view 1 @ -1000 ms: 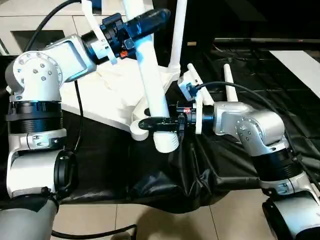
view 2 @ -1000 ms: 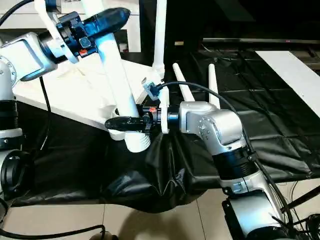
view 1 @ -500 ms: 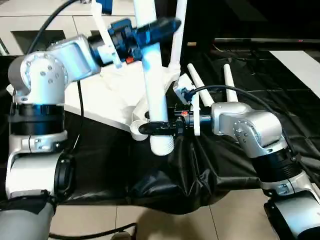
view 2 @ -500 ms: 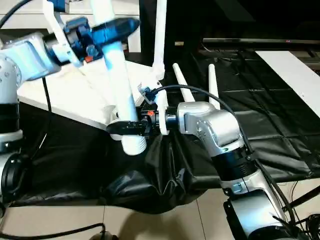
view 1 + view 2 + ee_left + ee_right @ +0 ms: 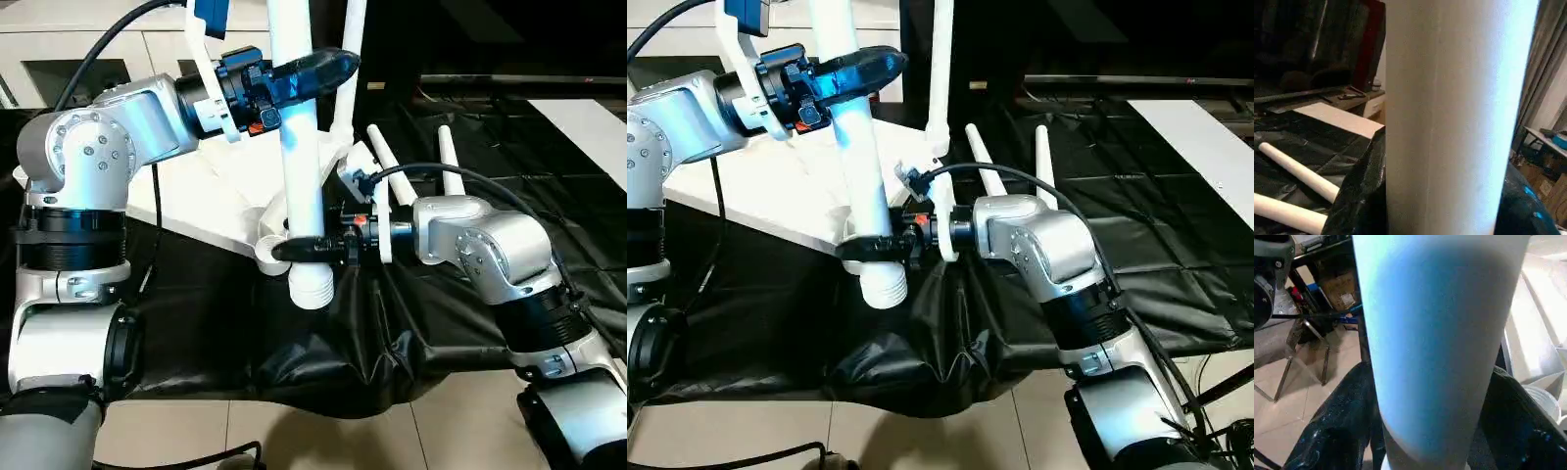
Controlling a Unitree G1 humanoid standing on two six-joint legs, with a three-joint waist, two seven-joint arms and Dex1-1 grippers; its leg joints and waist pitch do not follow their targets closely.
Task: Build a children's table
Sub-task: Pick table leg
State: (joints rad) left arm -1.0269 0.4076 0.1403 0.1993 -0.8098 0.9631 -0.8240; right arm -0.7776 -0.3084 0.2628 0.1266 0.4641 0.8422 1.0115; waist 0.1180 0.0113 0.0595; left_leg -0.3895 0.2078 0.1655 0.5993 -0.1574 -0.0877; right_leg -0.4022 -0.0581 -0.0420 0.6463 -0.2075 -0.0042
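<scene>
Children's table parts, all white plastic, are gathered at the near edge of the black-sheeted worktop (image 5: 549,147): the rectangular rimmed top (image 5: 211,191) lies upside down on the left, with one tapered leg (image 5: 345,59) already standing in its far corner socket, and two more loose tapered legs (image 5: 449,162) lie on the sheet to the right.

A fourth long round white leg (image 5: 302,166) is held nearly upright, ribbed end down, just in front of the near rounded corner socket (image 5: 269,253). The left gripper (image 5: 309,70) has its black fingers clenched around the upper part of the leg, and the right gripper (image 5: 304,248) grasps it low down, just above the ribbed end (image 5: 310,286). Both wrist views confirm the white shaft filling the space between dark fingers (image 5: 1359,196).

The step in hand appears to be bringing this leg to the near socket. The ribbed end hangs beside and above the socket rim, past the worktop edge, so it is not yet seated. Next the leg probably needs shifting over the socket opening, kept upright, then pressing or twisting down; the lower grip sits close to the ribs and may have to slide up first.
</scene>
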